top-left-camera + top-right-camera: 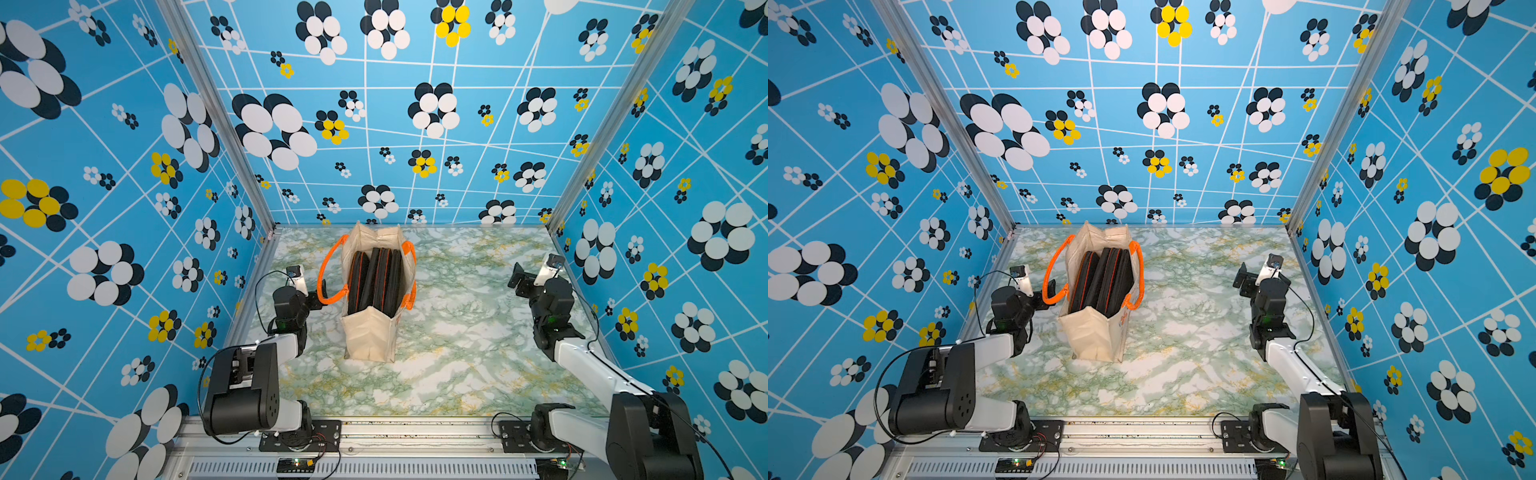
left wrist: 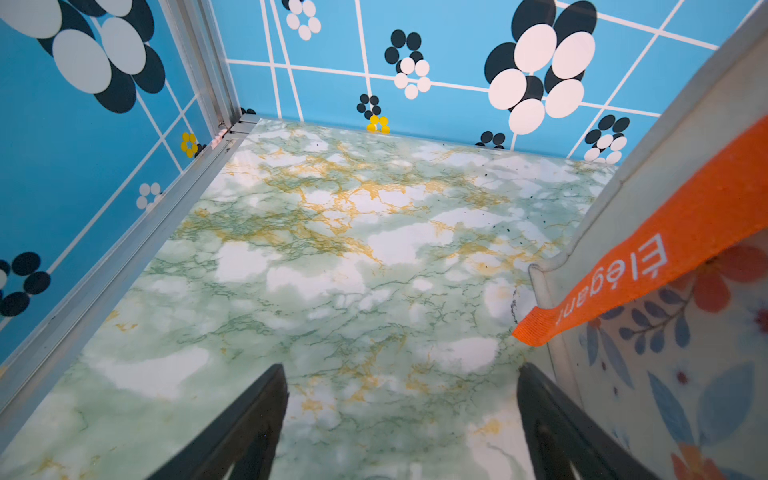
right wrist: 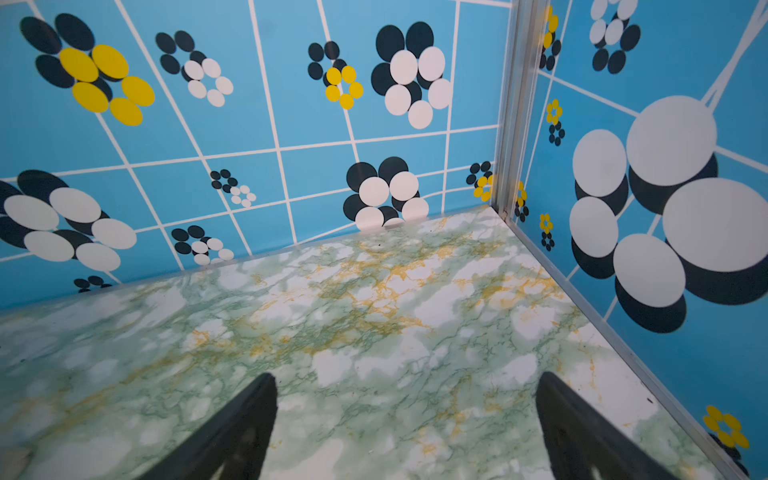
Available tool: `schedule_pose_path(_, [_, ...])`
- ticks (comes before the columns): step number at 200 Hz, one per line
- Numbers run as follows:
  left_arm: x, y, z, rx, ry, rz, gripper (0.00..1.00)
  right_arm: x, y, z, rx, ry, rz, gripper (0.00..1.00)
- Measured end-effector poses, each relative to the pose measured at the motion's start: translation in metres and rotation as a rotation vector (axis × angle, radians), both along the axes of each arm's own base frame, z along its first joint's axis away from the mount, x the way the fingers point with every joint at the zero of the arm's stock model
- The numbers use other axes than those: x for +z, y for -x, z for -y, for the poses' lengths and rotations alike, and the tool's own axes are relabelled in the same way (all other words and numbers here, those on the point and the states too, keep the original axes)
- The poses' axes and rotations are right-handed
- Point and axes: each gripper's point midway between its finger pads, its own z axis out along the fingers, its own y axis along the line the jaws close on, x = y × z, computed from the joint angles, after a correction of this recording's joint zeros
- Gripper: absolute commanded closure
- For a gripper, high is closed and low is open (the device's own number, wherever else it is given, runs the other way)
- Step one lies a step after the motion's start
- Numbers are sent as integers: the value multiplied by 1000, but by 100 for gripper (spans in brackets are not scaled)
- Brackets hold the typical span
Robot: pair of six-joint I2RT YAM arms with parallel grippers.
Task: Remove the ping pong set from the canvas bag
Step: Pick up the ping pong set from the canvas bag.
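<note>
The cream canvas bag (image 1: 371, 332) (image 1: 1093, 333) stands upright left of the table's middle, its mouth open, in both top views. The ping pong set (image 1: 376, 278) (image 1: 1105, 277), several black cases with orange zips, stands on edge inside it. An orange handle (image 1: 325, 274) (image 2: 648, 253) droops over the bag's left side. My left gripper (image 1: 318, 296) (image 1: 1050, 291) (image 2: 403, 368) is open just left of the bag beside that handle, with only tabletop between its fingers. My right gripper (image 1: 517, 280) (image 1: 1241, 277) (image 3: 408, 375) hangs open far to the right, near the right wall.
The green marble tabletop (image 1: 457, 332) is boxed in by blue flowered walls on three sides. An aluminium rail (image 2: 124, 257) runs along the left edge close to my left arm. The bag's floral side panel (image 2: 685, 374) is right against one left finger.
</note>
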Motion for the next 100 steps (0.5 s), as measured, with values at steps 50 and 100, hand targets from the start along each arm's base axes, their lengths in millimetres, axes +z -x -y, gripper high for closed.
schedule_pose_path(50, [16,-16,-11,16,57,-58,12,29,-13,12,-162,-233,-165,1])
schedule_pose_path(100, [43,-41,-23,-3,-28,-137,13,18,-3,-24,-102,-325,-327,1])
